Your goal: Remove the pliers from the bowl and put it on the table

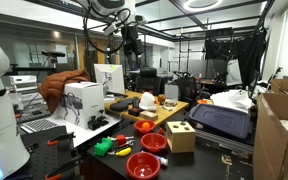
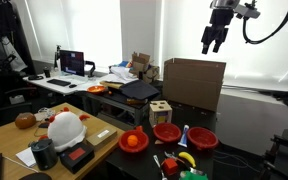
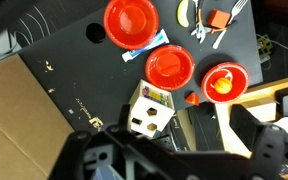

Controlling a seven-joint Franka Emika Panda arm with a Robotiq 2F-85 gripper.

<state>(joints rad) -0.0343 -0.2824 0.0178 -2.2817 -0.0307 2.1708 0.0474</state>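
Note:
Three red bowls stand on the black table (image 3: 84, 70). The smallest bowl (image 3: 206, 86) holds an orange-yellow thing; it is not the pliers. It also shows in an exterior view (image 2: 125, 146). The middle bowl (image 3: 170, 65) and the wider bowl (image 3: 132, 20) look empty. My gripper (image 3: 174, 150) hangs high above the table, open and empty, over the light wooden cube (image 3: 149, 110). It shows in both exterior views (image 1: 131, 45) (image 2: 213, 46).
A light wooden desk stands beside the smallest bowl. A banana (image 3: 184, 12), a red item and white utensils (image 3: 216, 20) lie near the wider bowl. A large cardboard box (image 2: 193, 82) stands behind the cube. A white helmet-like object (image 2: 64, 128) is on the desk.

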